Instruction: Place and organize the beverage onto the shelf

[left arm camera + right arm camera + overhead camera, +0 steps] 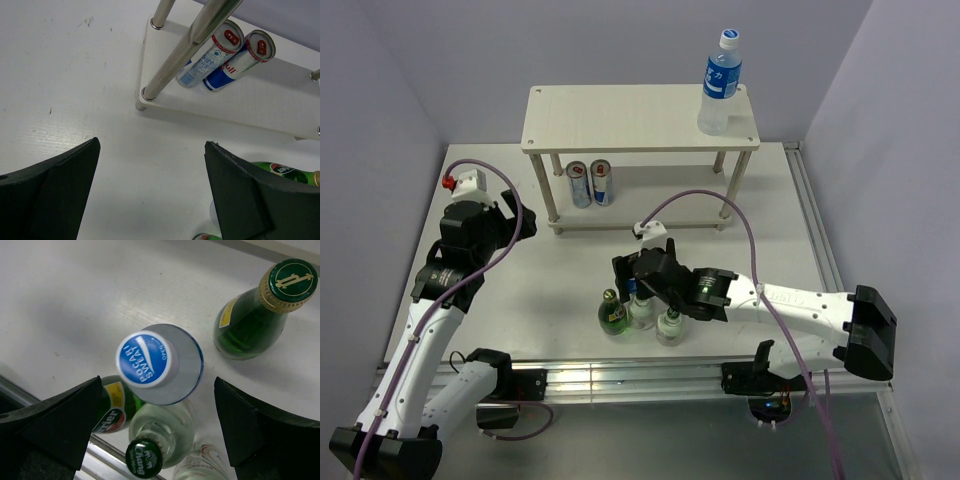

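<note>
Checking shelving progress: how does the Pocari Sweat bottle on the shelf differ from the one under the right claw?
The shelf bottle stands on the shelf's top board, clear of any claw; the table bottle stands on the table amid other bottles, between the open right claw's fingers. Both are upright.

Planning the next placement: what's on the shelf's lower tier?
A pale can and a blue can stand near its left end.
</note>
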